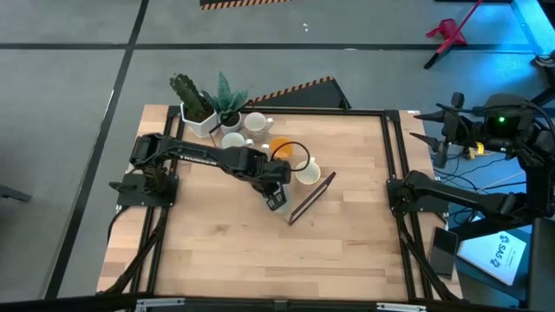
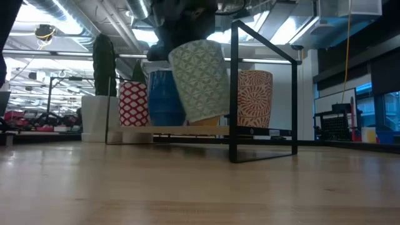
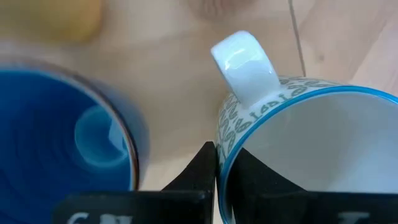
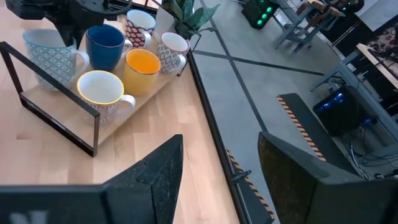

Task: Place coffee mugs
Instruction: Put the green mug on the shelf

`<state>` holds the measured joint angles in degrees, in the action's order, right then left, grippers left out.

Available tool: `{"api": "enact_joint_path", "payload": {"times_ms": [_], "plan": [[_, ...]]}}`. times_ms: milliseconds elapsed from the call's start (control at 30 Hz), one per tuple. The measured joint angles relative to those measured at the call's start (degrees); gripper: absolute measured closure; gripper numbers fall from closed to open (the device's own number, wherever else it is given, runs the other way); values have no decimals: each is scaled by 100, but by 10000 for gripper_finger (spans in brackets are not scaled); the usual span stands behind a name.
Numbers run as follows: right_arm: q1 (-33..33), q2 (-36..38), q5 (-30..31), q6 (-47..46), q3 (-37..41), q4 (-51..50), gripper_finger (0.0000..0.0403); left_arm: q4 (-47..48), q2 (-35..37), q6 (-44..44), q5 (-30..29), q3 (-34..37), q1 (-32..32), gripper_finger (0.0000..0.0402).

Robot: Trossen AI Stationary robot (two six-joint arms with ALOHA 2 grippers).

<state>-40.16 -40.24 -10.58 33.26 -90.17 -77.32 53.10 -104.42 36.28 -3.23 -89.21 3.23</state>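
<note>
Left gripper (image 1: 276, 196): out over the middle of the light wooden table (image 1: 217, 260), jaws clamped on the rim of a white mug with a pale green leaf pattern and blue lip (image 3: 292, 143); one finger (image 3: 193, 177) sits outside the wall, the other inside.
Held mug: tilted in the low view (image 2: 199, 80), bottom apparently clear of the tray; white handle (image 3: 245, 62) pointing away from the wrist.
Wooden tray with thin black metal frame (image 4: 50, 121): mid-table, near the far edge, holding the other mugs.
Dark blue mug (image 4: 104, 45): on the tray, just beside the held mug.
Orange mug (image 4: 143, 70): upright on the tray, next to the blue one.
White mug with yellow rim and red pattern (image 4: 102, 93): at the tray's near end in the right wrist view.
Patterned mugs: one red-and-white, one grey-and-white, at the tray's far end, by the plants.
White pots with green plants (image 1: 206, 111): at the table's far-left corner, just beyond the tray.
Right gripper (image 4: 217, 180): parked at the table's right edge, well apart from the tray, fingers spread, holding nothing.
</note>
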Motion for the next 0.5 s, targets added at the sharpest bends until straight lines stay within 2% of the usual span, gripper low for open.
{"api": "enact_joint_path", "payload": {"times_ms": [500], "plan": [[1,-1,1,2,0,4,207,-152,-52,47,-195,2,-104,385]]}}
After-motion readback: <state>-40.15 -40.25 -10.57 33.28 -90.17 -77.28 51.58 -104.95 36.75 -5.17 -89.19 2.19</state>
